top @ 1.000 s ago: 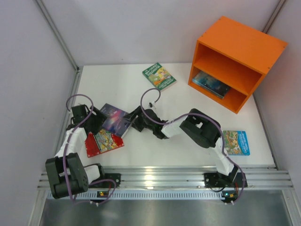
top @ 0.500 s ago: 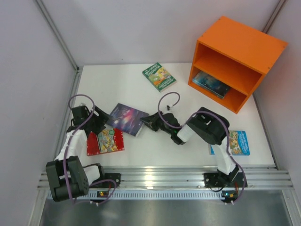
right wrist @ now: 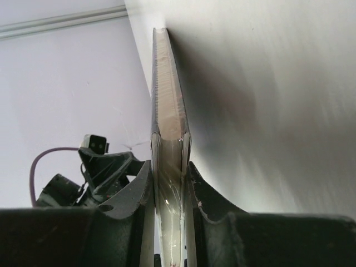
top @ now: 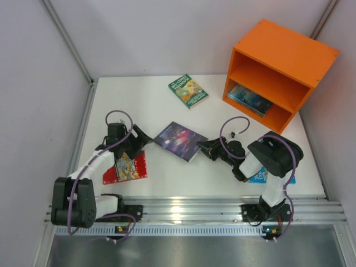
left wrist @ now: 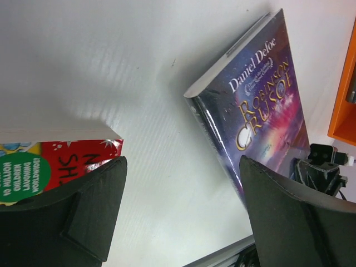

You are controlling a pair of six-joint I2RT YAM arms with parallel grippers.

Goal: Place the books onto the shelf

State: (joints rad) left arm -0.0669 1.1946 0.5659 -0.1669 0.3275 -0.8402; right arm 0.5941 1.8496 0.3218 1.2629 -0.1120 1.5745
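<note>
Purple-covered, the dark paperback point(top: 179, 139) sits mid-surface, clamped at its right-hand edge in your right tool point(top: 204, 147). The right wrist view shows both fingers pressed against the covers, with the book edge-on and running straight away from them. I cannot tell whether it is lifted off the surface point(top: 167, 105) or resting on it.

The orange shelf point(top: 281, 53) lies far and to the right of that tool. The book's long axis runs roughly left to right, and its free end points left, away from where it must go. In my judgement the coming move turns on swinging that end around toward the shelf's open front, which faces near and left. Your right arm is much the nearer one to the shelf.

A blue-covered book point(top: 249, 99) lies flat in the lower compartment; the upper compartment shows no book. A green book point(top: 188, 90) lies on the far part of the surface, left of the shelf and just off the direct line. A bright blue book point(top: 280, 168) lies near right, partly under your right arm.

Your left tool point(top: 135, 139) has its fingers wide apart, gripping nothing. It hangs over the far edge of a red book point(top: 127, 167) at near left, well apart from the shelf.
</note>
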